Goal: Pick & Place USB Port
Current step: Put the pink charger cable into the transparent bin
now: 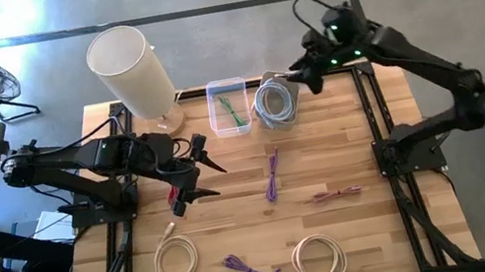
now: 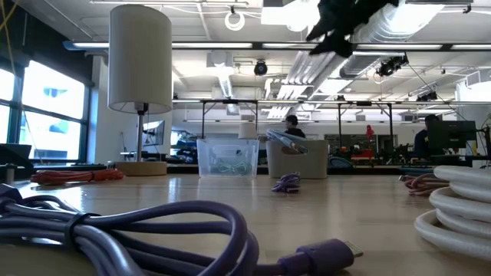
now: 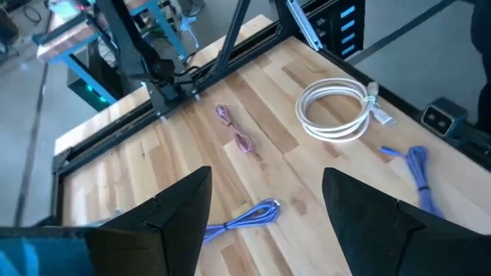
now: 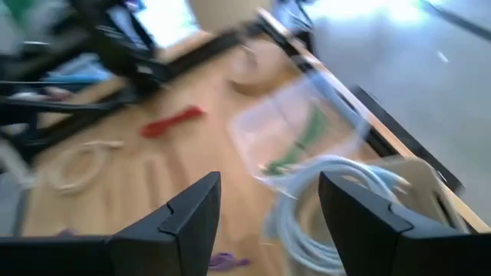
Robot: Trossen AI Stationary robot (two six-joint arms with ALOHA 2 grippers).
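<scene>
Several coiled cables lie on the wooden table (image 1: 343, 138): a purple one (image 1: 272, 173) at the middle, a pink one (image 1: 336, 194), a red one (image 1: 177, 203), two white coils (image 1: 175, 260) (image 1: 317, 260) and another purple one (image 1: 251, 269) near the front edge. My left gripper (image 1: 209, 176) is open and empty above the table, left of the middle purple cable (image 3: 249, 217). My right gripper (image 1: 303, 75) is open and empty, high above the far edge beside a beige box (image 1: 277, 102) that holds a pale coiled cable (image 4: 337, 195).
A clear bin (image 1: 228, 106) with a green cable (image 4: 301, 138) stands left of the beige box. A white lamp (image 1: 131, 71) stands at the far left corner. In the low view a purple cable (image 2: 153, 230) and a white coil (image 2: 460, 207) lie close by.
</scene>
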